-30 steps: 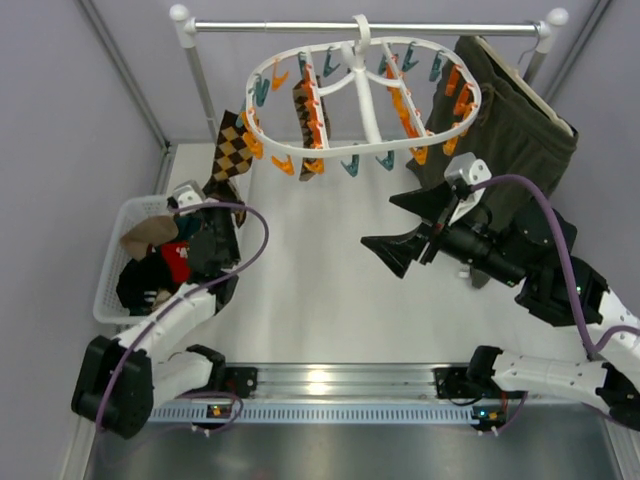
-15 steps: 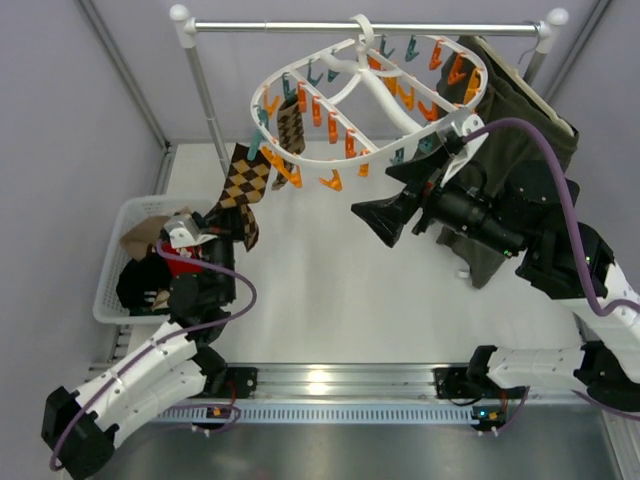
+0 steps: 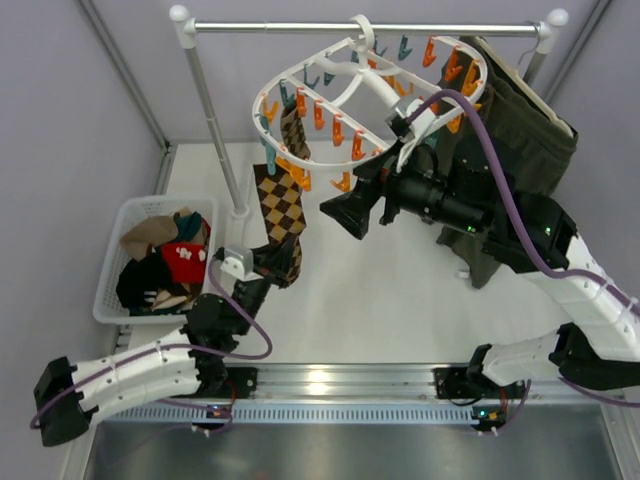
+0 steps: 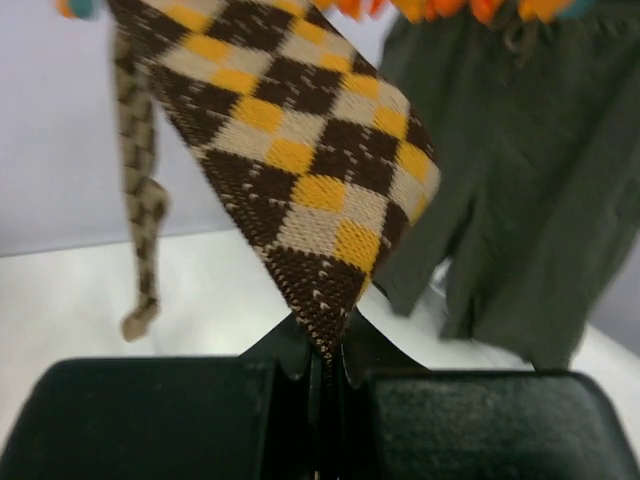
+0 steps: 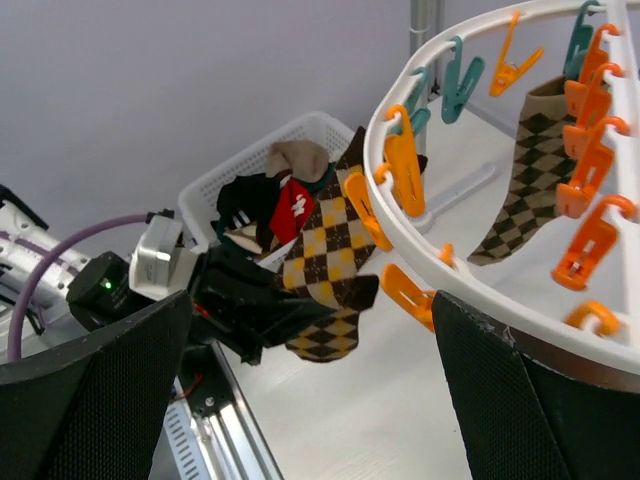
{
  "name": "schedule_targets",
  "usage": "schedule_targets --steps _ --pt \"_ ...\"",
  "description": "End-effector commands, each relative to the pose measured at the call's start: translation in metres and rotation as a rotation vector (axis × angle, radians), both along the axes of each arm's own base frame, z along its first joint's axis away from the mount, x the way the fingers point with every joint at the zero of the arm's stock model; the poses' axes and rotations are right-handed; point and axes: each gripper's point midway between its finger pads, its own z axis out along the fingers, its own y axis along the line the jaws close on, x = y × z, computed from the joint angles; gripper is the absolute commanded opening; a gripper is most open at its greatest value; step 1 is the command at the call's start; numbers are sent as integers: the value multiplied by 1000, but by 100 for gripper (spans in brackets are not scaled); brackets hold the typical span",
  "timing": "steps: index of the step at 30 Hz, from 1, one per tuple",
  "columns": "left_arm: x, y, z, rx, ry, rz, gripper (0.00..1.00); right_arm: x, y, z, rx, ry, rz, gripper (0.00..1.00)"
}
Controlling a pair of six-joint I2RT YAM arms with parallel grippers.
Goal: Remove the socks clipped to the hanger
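The round white hanger [image 3: 372, 88] hangs tilted from the rail, its near-left rim pulled low. A brown-tan argyle sock [image 3: 280, 205] is still clipped to that low rim and stretched taut. My left gripper [image 3: 281, 262] is shut on its middle; in the left wrist view the sock [image 4: 300, 170] narrows into the closed jaws [image 4: 325, 350]. A second argyle sock [image 3: 292, 128] hangs clipped behind it. My right gripper [image 3: 352, 195] is wide open and empty just under the hanger's near rim [image 5: 451, 271]. I cannot tell whether it touches the rim.
A white basket [image 3: 112, 258] at the left holds several loose socks. Dark olive-green shorts [image 3: 510, 130] hang at the right end of the steel rail [image 3: 300, 28]. The rail's left post [image 3: 215, 125] stands between the basket and the hanger.
My left gripper pulled the argyle sock down, right and nearer, away from the basket. The hanger tilted more steeply. My right gripper rose and moved left under the hanger's rim.
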Motion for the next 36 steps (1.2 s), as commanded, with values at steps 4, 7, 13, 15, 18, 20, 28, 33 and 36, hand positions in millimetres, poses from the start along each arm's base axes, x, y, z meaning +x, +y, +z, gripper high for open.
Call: schedule_targets --steps 4,7,13,15,18,20,28,33,36 --pt "-22 -53 6 115 -29 -113 0 -8 5 11 16 15 57 99" --pt "-29 -77 6 159 -25 -142 0 -8 3 13 7 13 51 99" --pt "-37 -131 2 304 -30 -143 0 -10 -14 15 -3 5 13 99" --pt "-39 -150 2 343 -40 -144 0 -10 -24 18 5 3 -17 100" --pt "-43 -174 0 398 -58 -149 0 -6 -35 15 -11 8 -66 98" --pt "-36 -182 8 407 -49 -91 0 -4 -39 9 -34 20 -86 95" --pt "-10 -220 -9 616 -57 116 0 13 -60 -7 -107 43 -257 81" --pt "-3 -243 -11 695 -101 154 0 29 -70 -23 -215 40 -404 78" --pt "2 -260 -6 712 -130 160 0 32 -72 -27 -266 15 -484 78"
